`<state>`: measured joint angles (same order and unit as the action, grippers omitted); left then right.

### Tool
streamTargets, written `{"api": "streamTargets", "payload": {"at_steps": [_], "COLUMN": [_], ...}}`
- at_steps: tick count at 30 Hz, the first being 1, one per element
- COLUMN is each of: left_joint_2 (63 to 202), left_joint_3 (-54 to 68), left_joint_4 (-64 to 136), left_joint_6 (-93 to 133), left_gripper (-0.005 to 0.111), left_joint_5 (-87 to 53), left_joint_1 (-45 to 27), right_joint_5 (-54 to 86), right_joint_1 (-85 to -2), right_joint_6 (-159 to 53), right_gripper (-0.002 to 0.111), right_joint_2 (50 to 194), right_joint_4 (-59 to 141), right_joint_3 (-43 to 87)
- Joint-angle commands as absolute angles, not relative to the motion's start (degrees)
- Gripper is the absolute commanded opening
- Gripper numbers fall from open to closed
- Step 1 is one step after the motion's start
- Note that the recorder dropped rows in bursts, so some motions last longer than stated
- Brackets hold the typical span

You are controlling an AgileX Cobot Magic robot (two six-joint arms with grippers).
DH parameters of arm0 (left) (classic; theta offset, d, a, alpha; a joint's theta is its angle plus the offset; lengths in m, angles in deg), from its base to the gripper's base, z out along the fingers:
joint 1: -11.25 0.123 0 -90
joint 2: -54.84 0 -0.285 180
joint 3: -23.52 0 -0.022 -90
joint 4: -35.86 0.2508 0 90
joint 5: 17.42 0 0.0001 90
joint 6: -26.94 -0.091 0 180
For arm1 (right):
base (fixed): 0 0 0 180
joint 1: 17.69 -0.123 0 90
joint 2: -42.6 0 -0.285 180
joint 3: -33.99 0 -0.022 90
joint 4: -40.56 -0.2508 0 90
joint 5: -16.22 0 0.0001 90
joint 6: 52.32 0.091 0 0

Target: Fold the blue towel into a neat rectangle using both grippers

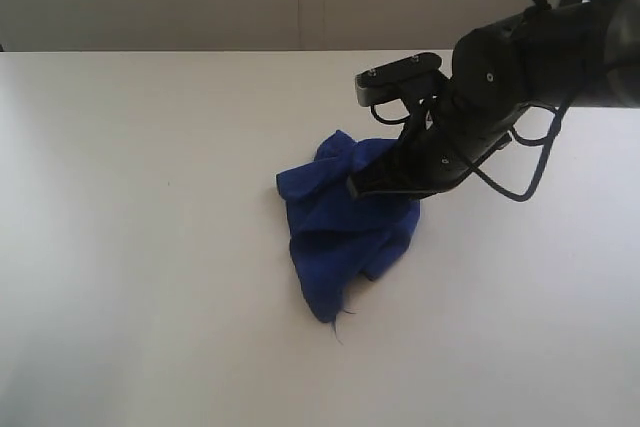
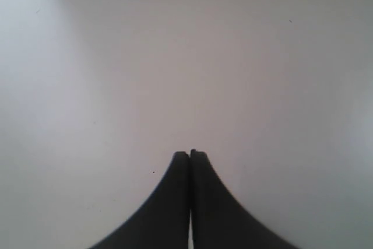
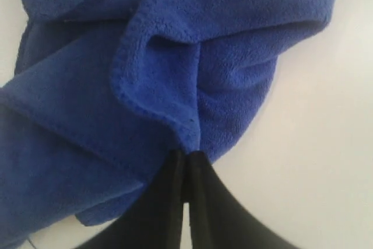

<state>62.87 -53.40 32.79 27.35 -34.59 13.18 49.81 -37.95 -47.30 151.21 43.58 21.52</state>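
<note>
In the exterior view, a deep royal-blue microfibre towel [image 1: 340,232] lies crumpled in a loose heap on a plain white matte table [image 1: 130,247], roughly at its middle. A thin dark loose thread [image 1: 346,315] trails from the towel's near corner. The matte black, cable-hung right gripper [image 1: 354,187] reaches down at a slant from the towel's far right side. Its narrow fingertips meet the towel's upper folds. The other arm is out of this view.

In the left wrist view, the black pincer-fingered left gripper [image 2: 190,154] hangs over bare table, with no towel in sight. Its jaws are pressed together and hold nothing.

In the right wrist view, the right gripper's jaws are drawn tight together. They pinch a stitched hem fold of the towel [image 3: 111,86] right at the fingertips, and the cloth bunches outward from that point.
</note>
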Motion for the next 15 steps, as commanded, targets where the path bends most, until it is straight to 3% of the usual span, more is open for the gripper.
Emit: {"api": "streamTargets", "payload": {"at_steps": [1, 15], "left_joint_2": [62.63, 62.63], "left_joint_3": [-53.7, -53.7], "left_joint_4": [32.9, 33.35], "left_joint_6": [27.34, 26.63], "left_gripper": [0.001, 0.001], "left_joint_5": [-34.33, -34.33], "left_joint_1": [13.42, 13.42], "right_joint_5": [47.41, 46.37], "right_joint_1": [-37.51, -37.51], "right_joint_6": [-46.99, -46.99], "right_gripper": [0.0, 0.0], "right_joint_2": [151.13, 151.13], "right_joint_4": [44.17, 44.17], "right_joint_3": [21.27, 21.27]}}
